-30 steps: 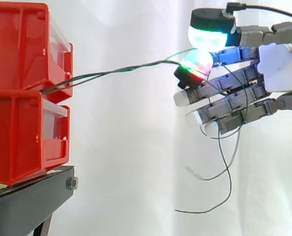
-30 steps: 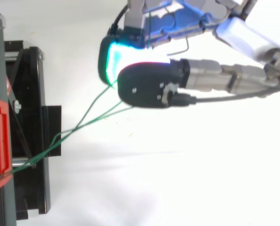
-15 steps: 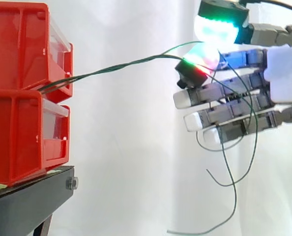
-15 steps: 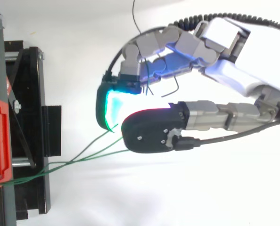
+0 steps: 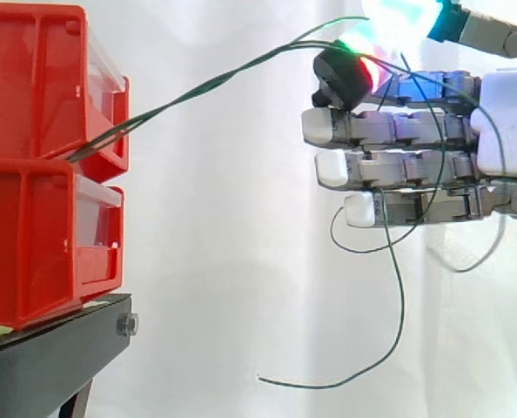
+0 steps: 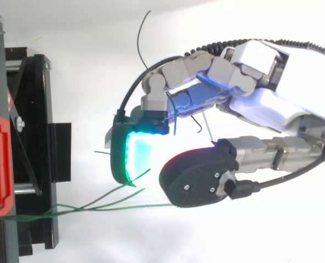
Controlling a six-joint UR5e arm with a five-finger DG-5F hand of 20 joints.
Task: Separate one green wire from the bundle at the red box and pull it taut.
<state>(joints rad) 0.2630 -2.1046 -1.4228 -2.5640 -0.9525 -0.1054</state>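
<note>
Green wires [image 5: 215,82] run from red bins [image 5: 32,157] to hand [image 5: 506,113].

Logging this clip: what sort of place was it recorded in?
Probably a robotics lab test rig, not a working site: a plain white curtain backs everything, stacked red bins sit on a black stand, and a robot hand sits among thin green wires running from the bins.

Your side camera sits level and close, facing the curtain [image 5: 224,261], bins [image 5: 41,165] at its left edge, hand [image 5: 506,122] at its right, your top camera looks straight down on the stand [image 6: 58,150], both share the bins' front, wires [image 5: 198,90] and hand.
</note>
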